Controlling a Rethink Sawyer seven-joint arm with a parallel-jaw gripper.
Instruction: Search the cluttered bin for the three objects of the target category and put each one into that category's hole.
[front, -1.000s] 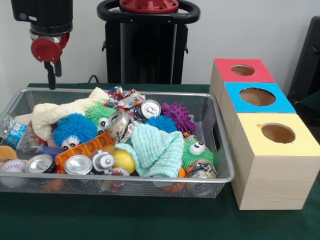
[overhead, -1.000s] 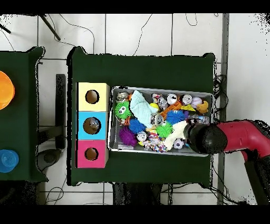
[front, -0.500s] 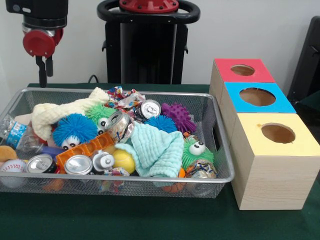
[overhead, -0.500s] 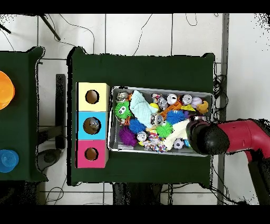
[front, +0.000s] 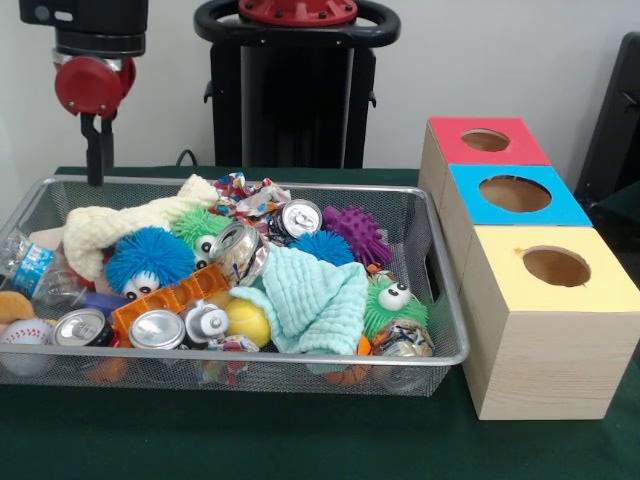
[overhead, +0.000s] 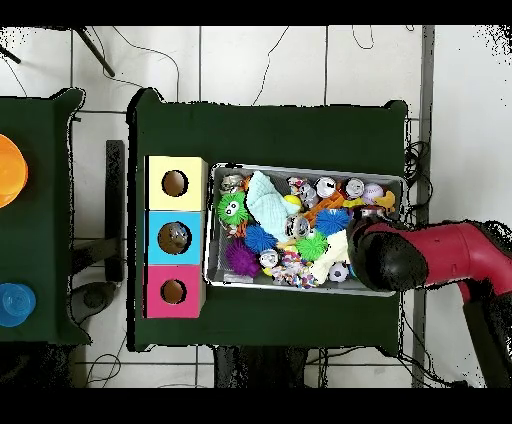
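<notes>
Fingers (front: 95, 150) of the gripper (front: 96, 178) hang wide and empty above the basket (front: 440, 300); they should stay spread while dropping onto the bottle (front: 35, 268) by the end wall

Silver wire-mesh bin (front: 445, 300), pale wooden boxes (front: 545, 370)

Red-and-black arm (overhead: 440, 256), dark gripper (front: 96, 150)

Arm (overhead: 455, 252) reaches in from the side, wrist vertical, tool (front: 95, 175) pointing straight down, fingers apart, holding nothing.
</notes>
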